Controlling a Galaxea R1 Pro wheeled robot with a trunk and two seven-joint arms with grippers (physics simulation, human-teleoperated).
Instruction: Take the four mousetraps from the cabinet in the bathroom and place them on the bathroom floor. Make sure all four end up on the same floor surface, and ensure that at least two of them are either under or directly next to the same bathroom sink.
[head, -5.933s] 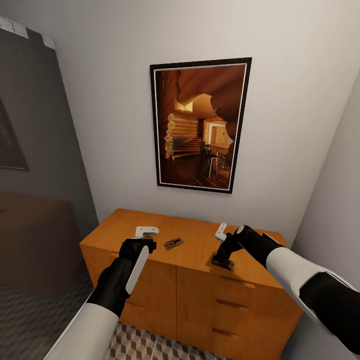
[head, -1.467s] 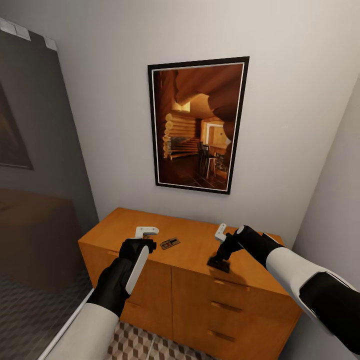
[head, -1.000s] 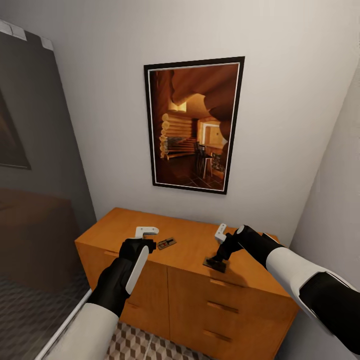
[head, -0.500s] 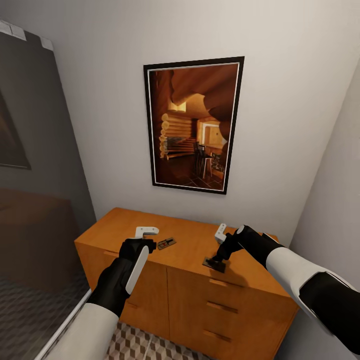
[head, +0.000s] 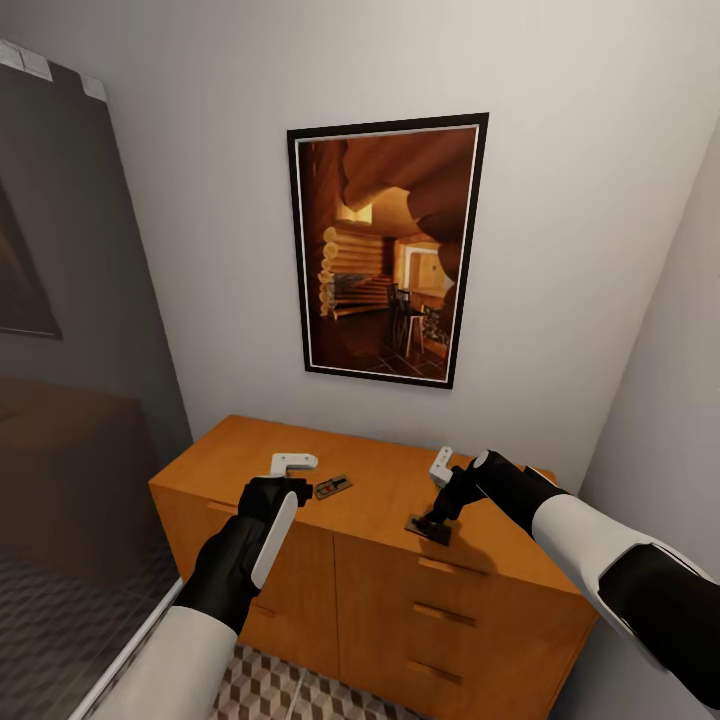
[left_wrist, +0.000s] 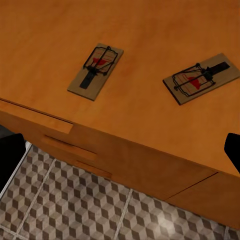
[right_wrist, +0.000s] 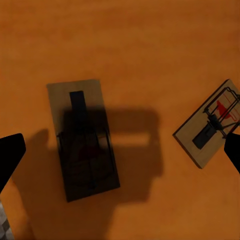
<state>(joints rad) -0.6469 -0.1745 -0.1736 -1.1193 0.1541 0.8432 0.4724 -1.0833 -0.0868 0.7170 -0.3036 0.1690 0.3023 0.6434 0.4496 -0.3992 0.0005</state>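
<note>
The orange-brown cabinet (head: 250, 450) stands against the wall. A mousetrap (head: 333, 487) lies on its top, just right of my left gripper (head: 292, 466), which hovers open. A second mousetrap (head: 428, 527) lies in shadow at the front edge, under my open right gripper (head: 443, 472). The left wrist view shows two mousetraps (left_wrist: 96, 71) (left_wrist: 201, 78) on the cabinet top (left_wrist: 150, 30), with the black fingertips (left_wrist: 10, 160) wide apart and nothing between them. In the right wrist view a shadowed mousetrap (right_wrist: 85, 140) lies below that gripper and another mousetrap (right_wrist: 212, 122) beside it. The sink is out of view.
The cube-patterned bathroom floor (head: 290, 690) (left_wrist: 100, 205) runs in front of the cabinet. A framed picture (head: 385, 250) hangs above it. A dark glass panel (head: 70, 350) stands at the left and a white wall (head: 660, 450) close at the right. Drawer handles (head: 440, 612) stick out at the front.
Over the earlier frames the camera shifted slightly, sliding the cabinet and picture leftward in view. In the last half second nothing has visibly moved; both grippers hover open as before.
</note>
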